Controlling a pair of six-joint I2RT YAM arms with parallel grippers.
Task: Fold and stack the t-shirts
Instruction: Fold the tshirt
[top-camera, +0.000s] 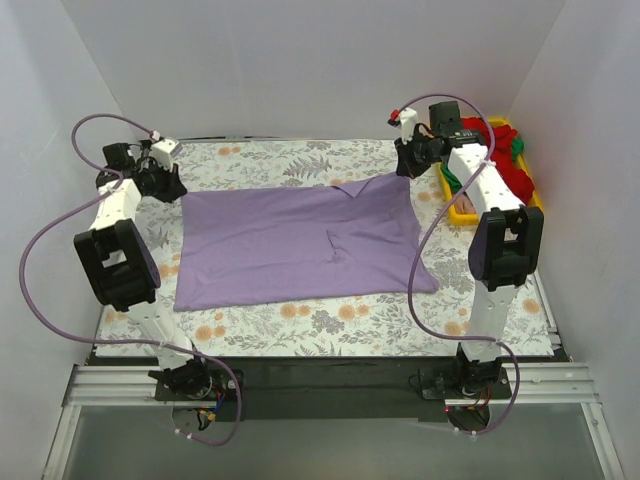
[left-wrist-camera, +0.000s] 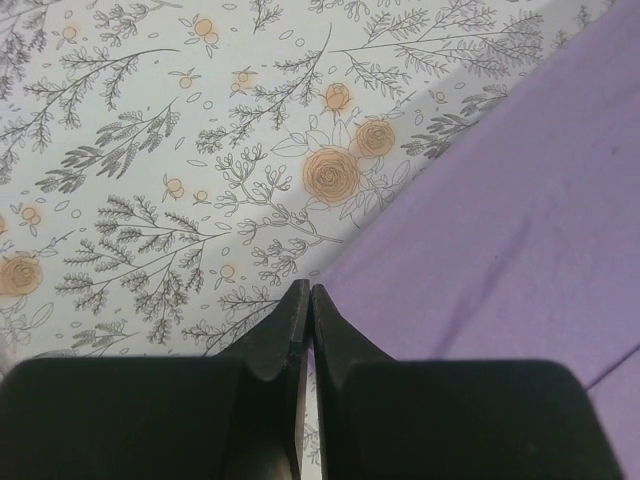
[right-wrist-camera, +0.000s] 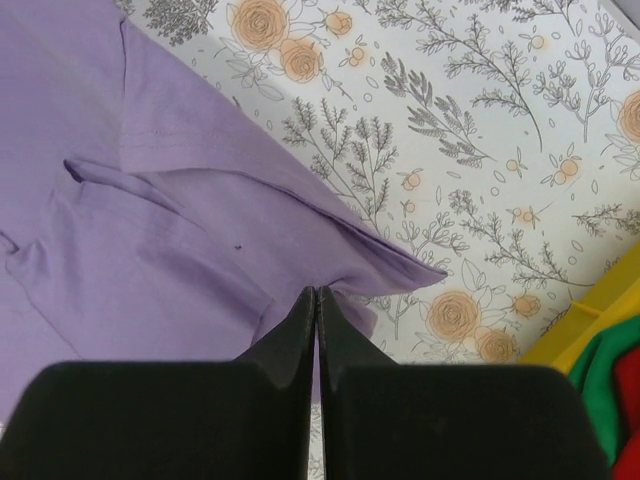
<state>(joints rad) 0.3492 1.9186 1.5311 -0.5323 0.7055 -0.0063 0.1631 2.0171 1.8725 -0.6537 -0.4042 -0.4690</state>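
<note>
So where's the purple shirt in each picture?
Top external: the purple t-shirt lies spread out in the middle of the picture.
Left wrist: it fills the right side.
Right wrist: it covers the left side, with creases.
Shared landmark: the floral cloth under it shows in all three views.

Matt soft purple cloth shirt (top-camera: 300, 245); printed floral cloth (top-camera: 300, 160); glossy yellow plastic tray (top-camera: 468, 212)

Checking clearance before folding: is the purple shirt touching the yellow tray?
Apart. Right wrist view shows floral cloth between the purple shirt and the yellow tray.
</note>
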